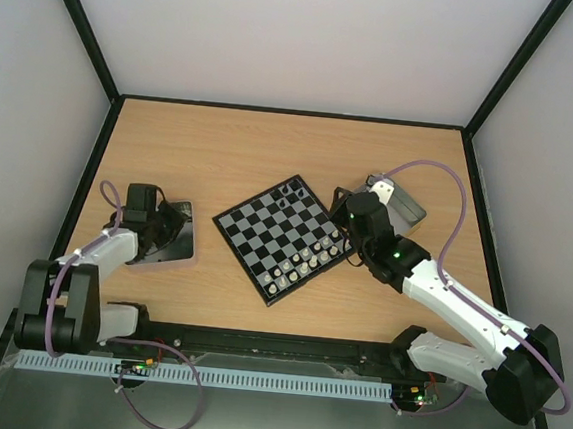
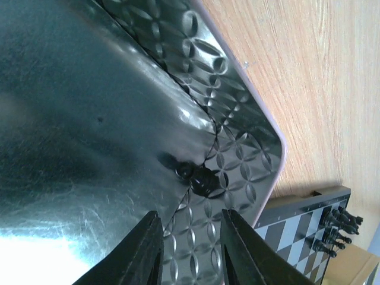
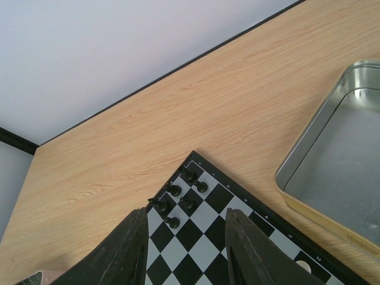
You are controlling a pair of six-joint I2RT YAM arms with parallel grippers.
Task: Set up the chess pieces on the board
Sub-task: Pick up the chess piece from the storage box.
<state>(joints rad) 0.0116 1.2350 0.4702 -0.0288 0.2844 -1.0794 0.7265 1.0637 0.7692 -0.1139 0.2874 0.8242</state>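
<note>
Black fingers (image 2: 145, 252) of the left gripper (image 2: 190, 222) fill the bottom of the left wrist view. They stand apart with nothing between them. Just beyond their tips a single black chess piece (image 2: 199, 177) lies on its side on the smooth floor of the left tin (image 2: 261, 127), close to where the floor bends up into the wall.

The piece looks tiny, hard and very light, with a smooth rounded body, so it will probably roll or skid on the metal if nudged. A pinch across its thicker middle, with the fingers coming straight down either side, seems the safest hold. The tin's wall leaves little room on that side, so one finger may scrape it.

The board (image 1: 285, 236) sits mid-table, turned like a diamond, well apart from the left tin, with bare table (image 1: 222, 149) between them for carrying. A few black pieces (image 1: 291, 187) stand at its far corner, and white pieces (image 1: 302, 266) line its near-right edge.

The right gripper (image 3: 185, 237) hovers over the board's right corner, its fingers apart and empty, with the right tin (image 3: 338, 154) just beside the board's thin border. Pieces already standing are crowded, and a careless sweep could topple them.
</note>
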